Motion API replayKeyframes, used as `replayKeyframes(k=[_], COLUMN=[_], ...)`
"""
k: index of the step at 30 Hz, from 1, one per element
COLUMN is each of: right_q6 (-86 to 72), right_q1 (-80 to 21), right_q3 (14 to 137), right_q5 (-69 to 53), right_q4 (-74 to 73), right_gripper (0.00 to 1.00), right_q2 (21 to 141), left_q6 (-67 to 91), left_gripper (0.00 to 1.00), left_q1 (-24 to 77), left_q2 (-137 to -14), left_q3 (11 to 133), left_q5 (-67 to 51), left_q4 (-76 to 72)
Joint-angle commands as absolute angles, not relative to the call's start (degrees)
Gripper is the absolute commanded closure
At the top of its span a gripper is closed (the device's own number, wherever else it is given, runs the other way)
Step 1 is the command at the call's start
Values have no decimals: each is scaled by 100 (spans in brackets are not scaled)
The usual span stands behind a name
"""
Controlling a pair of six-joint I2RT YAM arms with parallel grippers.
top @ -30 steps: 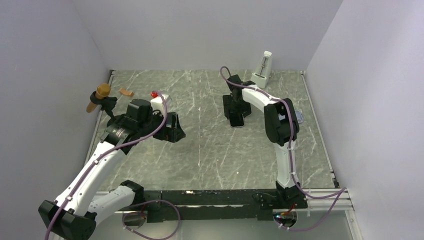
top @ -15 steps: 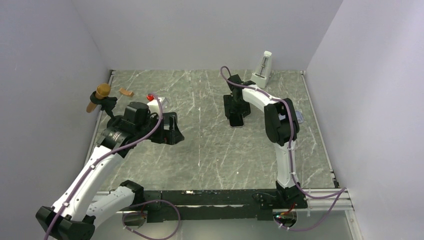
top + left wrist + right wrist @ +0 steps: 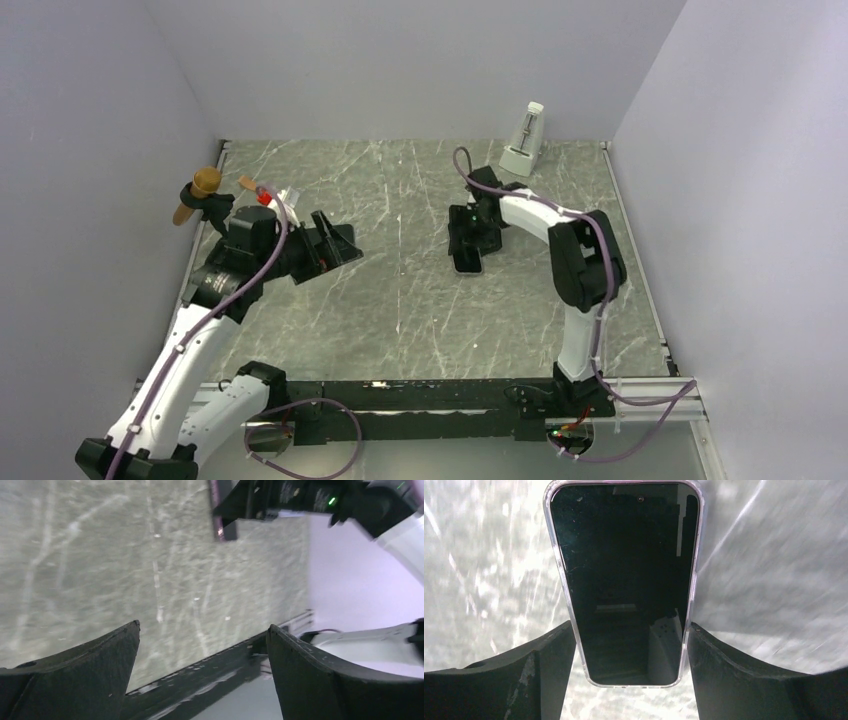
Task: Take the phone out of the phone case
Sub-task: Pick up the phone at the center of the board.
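The phone (image 3: 624,580) shows its black screen, rimmed by the thin pale lavender phone case (image 3: 558,570). My right gripper (image 3: 630,625) is shut on the case's lower end, one finger against each long side. In the top view the right gripper (image 3: 470,240) holds the phone (image 3: 466,263) just right of the table's middle, its free end pointing toward me. My left gripper (image 3: 335,240) stands open above the left part of the table with nothing between its fingers (image 3: 100,660). The left wrist view catches the phone's edge (image 3: 220,525) far off.
A white metronome-like object (image 3: 523,140) stands at the back right. At the back left lie a brown wooden piece (image 3: 195,192), a small brown chip (image 3: 252,184) and a white item with a red spot (image 3: 266,197). Walls close three sides.
The right gripper has pulled toward the near side with the phone in it. The left arm has turned its gripper nearly on the spot, still open.
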State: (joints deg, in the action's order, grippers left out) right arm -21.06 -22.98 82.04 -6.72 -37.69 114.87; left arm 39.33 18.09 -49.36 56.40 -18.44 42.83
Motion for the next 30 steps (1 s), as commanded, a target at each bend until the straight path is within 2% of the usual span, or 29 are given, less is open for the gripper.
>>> replayKeyframes(k=[1, 6, 11, 14, 19, 23, 27, 30], right_q6=[-2577, -3047, -3368, -3512, -3626, -3874, -4057, -3975], right_q1=[-2317, -2337, -2497, -2730, -3200, -3646, -4033, -4247], right_q3=[7032, 5889, 5330, 5222, 5220, 5282, 5465, 5752], right_q5=[-1700, -2224, -2652, -2933, -3209, -3110, -3081, -2934], right_q4=[-2684, -1685, -1181, -1253, -1405, -1425, -1373, -1638], right_gripper=[100, 100, 100, 100, 100, 100, 100, 100], right_q2=[10251, 9547, 9081, 8675, 8029, 7737, 7701, 7702], left_q6=[6141, 7428, 7466, 7608, 7563, 7624, 7384, 7296], left_gripper=[1, 7, 8, 11, 13, 23, 27, 33], left_q1=[1775, 1966, 2741, 2945, 3062, 3113, 3246, 3341], left_q2=[-4585, -4400, -4688, -5110, -5335, -5510, -5492, -5471], left_q3=[4754, 3843, 4325, 4290, 4346, 4377, 4452, 4420], left_q5=[-2629, -2649, -1738, -2011, -1391, -1304, -1031, -949], left_q4=[2743, 1597, 2427, 2114, 1762, 1574, 1483, 1567])
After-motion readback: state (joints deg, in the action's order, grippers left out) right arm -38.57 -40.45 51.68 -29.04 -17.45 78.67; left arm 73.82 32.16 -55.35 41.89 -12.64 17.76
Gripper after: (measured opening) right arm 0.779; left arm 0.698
